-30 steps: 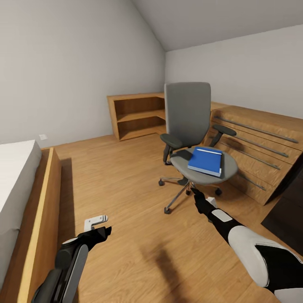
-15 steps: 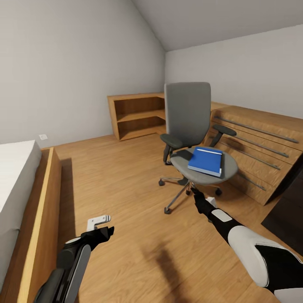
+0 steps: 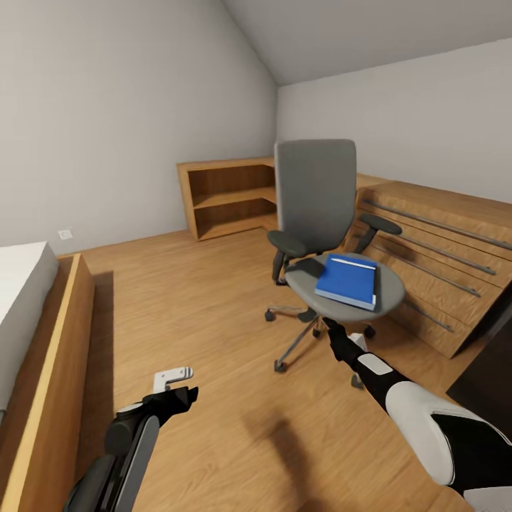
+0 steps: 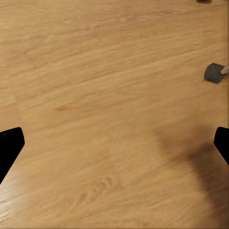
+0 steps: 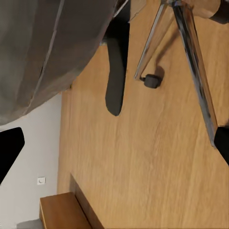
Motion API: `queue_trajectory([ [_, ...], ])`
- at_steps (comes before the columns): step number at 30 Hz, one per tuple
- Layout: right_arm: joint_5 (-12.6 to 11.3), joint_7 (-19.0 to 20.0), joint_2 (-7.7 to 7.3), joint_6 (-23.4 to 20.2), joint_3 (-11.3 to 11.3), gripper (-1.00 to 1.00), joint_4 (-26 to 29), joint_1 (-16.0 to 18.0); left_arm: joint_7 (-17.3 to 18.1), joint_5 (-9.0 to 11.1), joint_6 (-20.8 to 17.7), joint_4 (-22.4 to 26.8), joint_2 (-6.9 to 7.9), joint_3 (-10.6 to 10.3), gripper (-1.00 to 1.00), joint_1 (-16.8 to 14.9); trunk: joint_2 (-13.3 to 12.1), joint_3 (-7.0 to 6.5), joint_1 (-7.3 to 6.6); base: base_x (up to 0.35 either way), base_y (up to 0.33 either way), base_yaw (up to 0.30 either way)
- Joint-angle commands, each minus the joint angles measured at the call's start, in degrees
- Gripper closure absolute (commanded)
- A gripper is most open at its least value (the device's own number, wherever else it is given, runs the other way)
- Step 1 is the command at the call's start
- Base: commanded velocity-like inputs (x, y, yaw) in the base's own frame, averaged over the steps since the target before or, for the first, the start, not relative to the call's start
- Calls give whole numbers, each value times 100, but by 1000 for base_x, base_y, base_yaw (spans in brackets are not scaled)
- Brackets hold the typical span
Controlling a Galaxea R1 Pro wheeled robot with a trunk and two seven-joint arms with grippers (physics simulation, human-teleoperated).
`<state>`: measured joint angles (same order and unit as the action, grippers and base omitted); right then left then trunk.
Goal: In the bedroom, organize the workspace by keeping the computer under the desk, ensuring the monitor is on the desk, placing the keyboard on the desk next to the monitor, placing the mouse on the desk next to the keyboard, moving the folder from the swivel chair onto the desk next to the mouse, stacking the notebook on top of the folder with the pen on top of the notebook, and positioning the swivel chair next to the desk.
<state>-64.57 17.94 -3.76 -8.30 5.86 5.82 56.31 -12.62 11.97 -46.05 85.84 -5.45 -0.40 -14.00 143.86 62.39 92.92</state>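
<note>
The folder (image 3: 347, 280) lies flat on the grey seat of the swivel chair (image 3: 317, 206), the armrest's dark shadow beside it near the backrest. Our right end effector (image 3: 330, 326) sits just below the front seat edge, above the chair's metal base; in its wrist view the two fingertips (image 5: 9, 150) stand at opposite margins, so we read it as wide and empty. The left end effector (image 3: 186, 393) hangs over bare floor (image 3: 206, 306), well apart from the chair, fingertips (image 4: 10, 145) likewise spread and holding nothing. A wooden shelf (image 3: 226, 195) and drawer chest (image 3: 434, 249) stand behind.

Our worry: castors roll freely, so a rising arm that clips the seat rim could shove the chair away or tip the folder off.
</note>
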Motion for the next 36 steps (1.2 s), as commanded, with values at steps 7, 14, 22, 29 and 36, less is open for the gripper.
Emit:
queue_trajectory([
  [7, -3, 17, -1, -32, 47, -100, -2, 3, -63, 60, -13, -16, 0, -21, -100, -4, 2, 5, 0, 39, -7, 0],
  [14, -3, 17, -2, -32, 47, -100, -4, 3, -58, 60, -9, -23, 6, -22, -100, -4, 2, 5, 0, 243, 0, 0],
  [22, -3, 24, -2, -32, 47, -100, -2, 3, -59, 60, -5, -24, 1, -22, -100, -2, 2, 5, 0, 203, 0, 0],
  [29, -2, 25, -2, -30, 47, -100, -2, 3, -58, 60, -5, -24, 2, -22, -100, -6, 2, 5, 0, 207, 0, 0],
  [36, 4, 25, -2, -28, 47, -100, -2, 3, -65, 60, -10, -24, 8, -22, -100, -3, 2, 5, 0, 56, 0, 0],
])
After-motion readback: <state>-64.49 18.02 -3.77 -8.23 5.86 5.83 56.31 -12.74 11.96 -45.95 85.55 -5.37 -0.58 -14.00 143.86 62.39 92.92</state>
